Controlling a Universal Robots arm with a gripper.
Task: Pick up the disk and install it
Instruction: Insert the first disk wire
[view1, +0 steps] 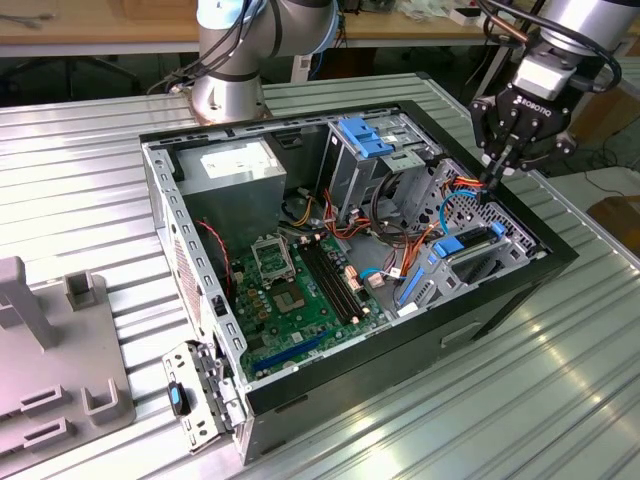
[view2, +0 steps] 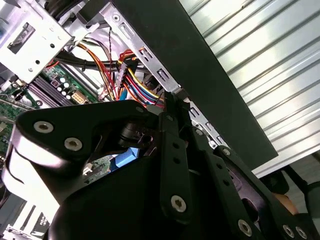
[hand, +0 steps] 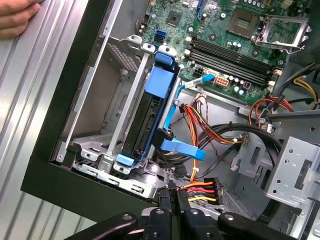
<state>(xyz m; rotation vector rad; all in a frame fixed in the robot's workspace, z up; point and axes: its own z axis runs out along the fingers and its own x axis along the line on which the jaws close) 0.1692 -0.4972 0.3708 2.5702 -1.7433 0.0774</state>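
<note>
The disk (hand: 162, 82), a dark drive in a bright blue carrier, stands on edge in the metal bay at the open computer case's (view1: 520, 290) corner. In the exterior view the disk (view1: 470, 245) lies at the case's right end. My gripper (view1: 495, 172) hovers just above and beyond it, over the red, yellow and orange cables, with its black fingertips (hand: 172, 197) closed on the cables' connector. The fingers (view2: 170, 107) end close to the case's metal rim, apart from the disk.
A motherboard (view1: 300, 290), a power supply (view1: 235, 175) and a drive cage with a blue latch (view1: 365, 140) fill the case. A cable bundle (hand: 205, 190) lies beside my fingertips. A person's hand (hand: 15, 17) rests on the ribbed table. A grey fixture (view1: 50, 370) stands at the exterior view's left.
</note>
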